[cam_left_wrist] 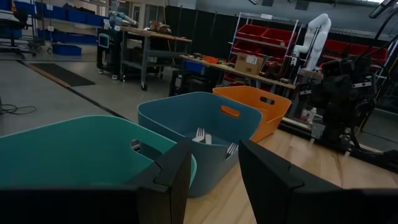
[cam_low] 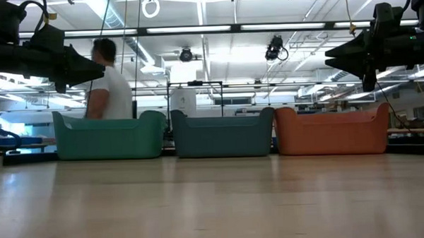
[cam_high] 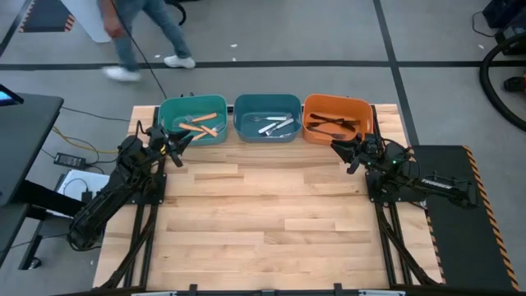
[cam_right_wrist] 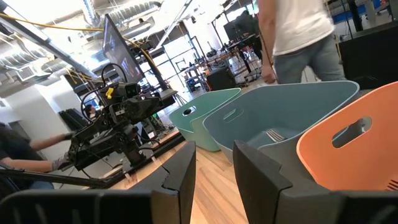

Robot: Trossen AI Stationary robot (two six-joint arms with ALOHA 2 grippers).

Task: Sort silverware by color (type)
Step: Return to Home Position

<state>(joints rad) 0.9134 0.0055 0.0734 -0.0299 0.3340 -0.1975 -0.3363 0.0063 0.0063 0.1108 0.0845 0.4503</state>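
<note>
Three bins stand in a row at the table's far edge. The teal bin (cam_high: 193, 120) holds orange-handled forks (cam_high: 202, 124). The blue bin (cam_high: 267, 117) holds silver forks (cam_high: 274, 125), also seen as silver forks (cam_left_wrist: 200, 134) in the left wrist view. The orange bin (cam_high: 337, 119) holds black forks (cam_high: 332, 125). My left gripper (cam_high: 184, 143) hovers open above the table, just near of the teal bin. My right gripper (cam_high: 339, 148) hovers open just near of the orange bin. Neither has anything between its fingers.
The wooden tabletop (cam_high: 263, 222) stretches from the bins to the near edge. A person (cam_high: 140, 33) walks on the floor beyond the table's far left, also seen as a person (cam_low: 106, 80) behind the teal bin in the low view.
</note>
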